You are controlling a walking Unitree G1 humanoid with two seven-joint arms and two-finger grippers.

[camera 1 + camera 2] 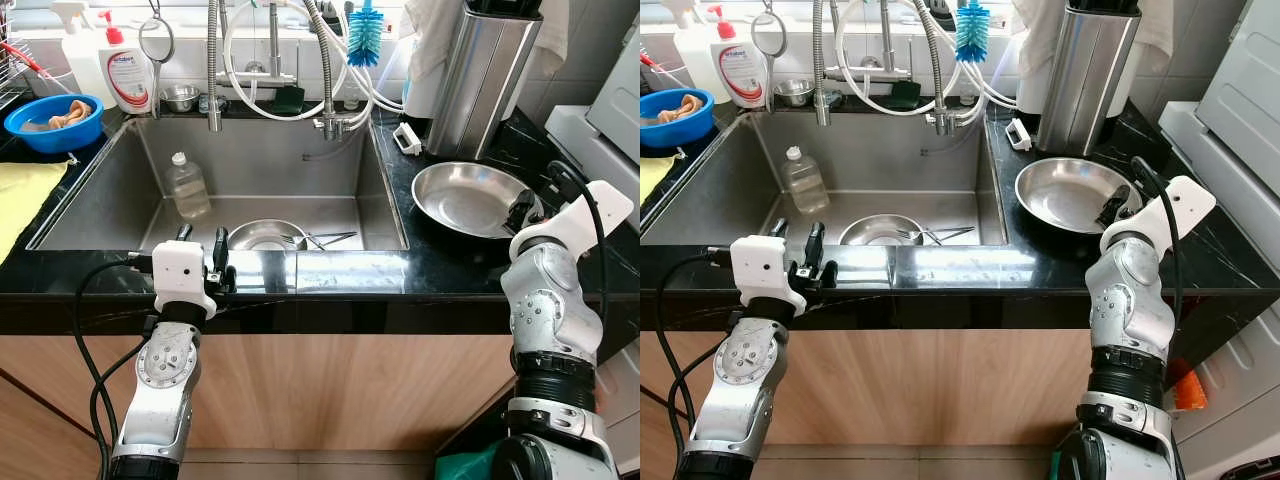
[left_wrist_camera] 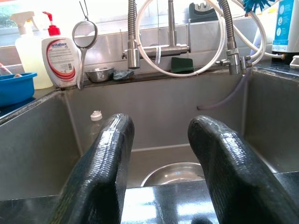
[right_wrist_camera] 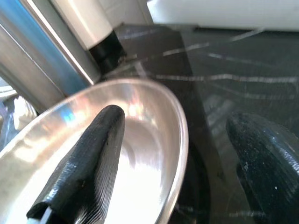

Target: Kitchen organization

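Over the black stone counter (image 1: 330, 272) we go, and the left gripper (image 1: 202, 250) sits at the front edge of the stainless steel sink (image 1: 120, 200), its two black fingers (image 2: 100, 163) spread apart with nothing between them. Down in the basin lies a small round steel bowl (image 1: 262, 236), its near side cut off by the counter edge, with thin metal utensils (image 1: 325, 239) beside it that are too fine to identify. A clear plastic bottle with a white cap (image 1: 187, 186) stands near the sink's back left corner.

Across on the right, the right gripper (image 3: 187, 154) is parted around the rim of the wide shallow steel bowl (image 1: 468, 198) on the counter, one finger inside it, the other outside over the black stone; whether either touches the metal is hard to say. Its fingertips are mostly hidden behind the wrist in the head views.

Back by the wall, a white pump bottle with a red label (image 2: 59, 58) reads something like "antabax"; the smaller print is illegible. A blue plastic bowl (image 1: 53, 124) is at far left, its contents unclear.
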